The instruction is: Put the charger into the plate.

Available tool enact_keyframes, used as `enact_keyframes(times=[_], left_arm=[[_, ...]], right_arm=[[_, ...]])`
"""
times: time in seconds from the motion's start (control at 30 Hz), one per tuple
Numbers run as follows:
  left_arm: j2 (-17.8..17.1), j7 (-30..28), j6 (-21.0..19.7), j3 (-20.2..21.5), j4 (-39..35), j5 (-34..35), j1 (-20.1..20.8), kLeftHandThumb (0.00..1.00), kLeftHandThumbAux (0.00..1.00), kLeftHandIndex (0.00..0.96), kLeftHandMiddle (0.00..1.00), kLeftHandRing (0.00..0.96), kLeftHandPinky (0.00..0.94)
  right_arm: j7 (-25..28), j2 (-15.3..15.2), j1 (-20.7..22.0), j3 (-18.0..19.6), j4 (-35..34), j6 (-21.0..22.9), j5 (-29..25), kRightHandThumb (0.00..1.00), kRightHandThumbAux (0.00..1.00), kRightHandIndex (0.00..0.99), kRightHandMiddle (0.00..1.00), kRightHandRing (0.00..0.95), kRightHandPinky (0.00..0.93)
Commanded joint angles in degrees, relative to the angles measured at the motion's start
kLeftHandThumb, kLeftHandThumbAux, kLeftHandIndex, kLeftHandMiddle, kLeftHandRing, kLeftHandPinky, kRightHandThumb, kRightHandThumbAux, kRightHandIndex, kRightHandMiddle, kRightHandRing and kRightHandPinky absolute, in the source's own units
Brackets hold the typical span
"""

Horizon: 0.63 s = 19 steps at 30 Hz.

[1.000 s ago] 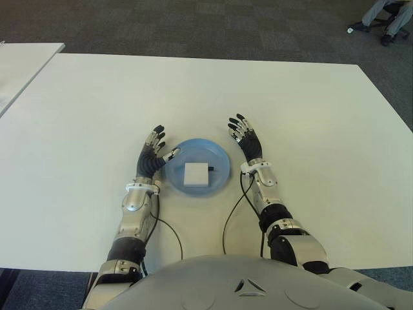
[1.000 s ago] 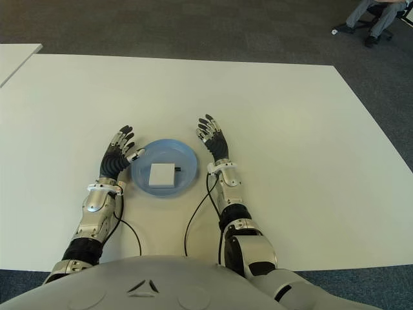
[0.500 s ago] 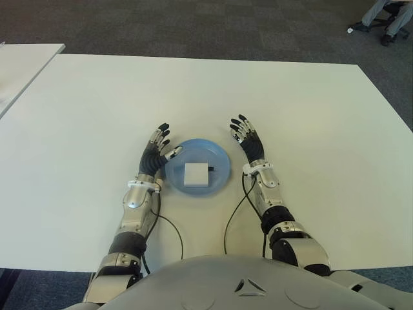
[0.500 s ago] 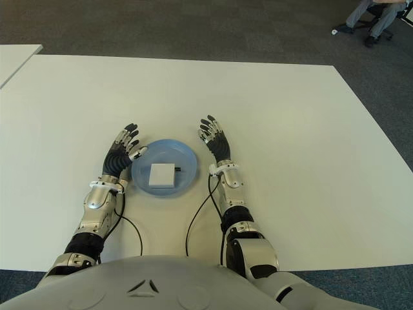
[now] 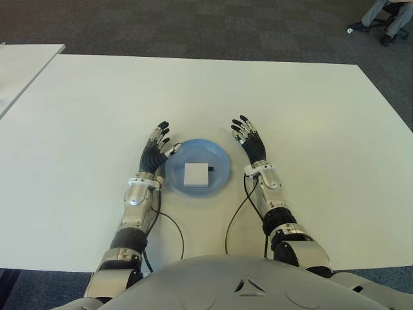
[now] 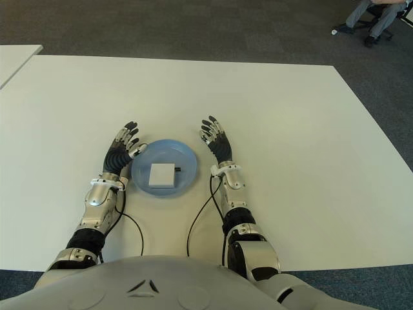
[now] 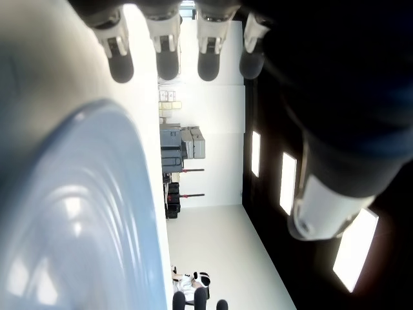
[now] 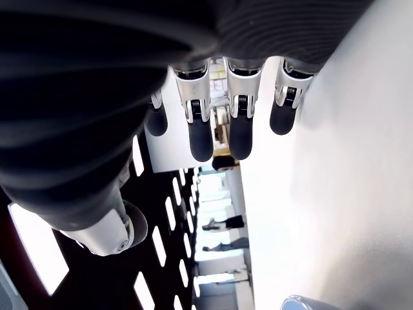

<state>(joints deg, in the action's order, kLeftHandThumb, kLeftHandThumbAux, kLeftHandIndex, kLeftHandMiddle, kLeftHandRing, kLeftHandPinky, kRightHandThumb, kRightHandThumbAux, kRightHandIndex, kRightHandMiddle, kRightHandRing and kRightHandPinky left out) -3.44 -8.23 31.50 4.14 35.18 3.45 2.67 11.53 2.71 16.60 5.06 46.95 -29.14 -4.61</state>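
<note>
A white square charger (image 5: 195, 174) lies flat in the middle of a light blue plate (image 5: 219, 157) on the white table (image 5: 290, 103). My left hand (image 5: 157, 147) stands just left of the plate with its fingers spread and nothing in them; its thumb reaches the plate's rim. The left wrist view shows the plate's rim (image 7: 97, 194) close beside that hand. Just right of the plate, my right hand (image 5: 250, 140) is open and empty too, its fingers (image 8: 200, 129) straight.
Thin black cables (image 5: 235, 213) run from both wrists over the table toward my body. A second white table (image 5: 19, 64) stands at the far left. A person's legs on a chair (image 5: 387, 16) show at the far right on the dark carpet.
Both hands have shifted slightly to the right and drawn a little straighter beside the plate. The charger and plate have not moved.
</note>
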Motion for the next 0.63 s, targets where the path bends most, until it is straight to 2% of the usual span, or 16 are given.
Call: enact_keyframes(times=[0.03,0.63], left_arm=[[0.8,1.2,-2.8,0.4,2.9,0.0,-1.1,0.0,0.686,0.055,0.082,0.068,0.078],[1.3,2.6,-3.0,2.0,4.8,0.7,0.6,0.0,0.69,0.067,0.103,0.091,0.107]], right_arm=[[0.2,-0.7,-2.1,0.0,1.2,2.3,-0.1,0.0,0.665,0.083,0.19,0.146,0.095],[1.1,-2.0,-2.1,0.2,1.7,2.0,-0.3,0.006,0.65,0.097,0.196,0.146,0.093]])
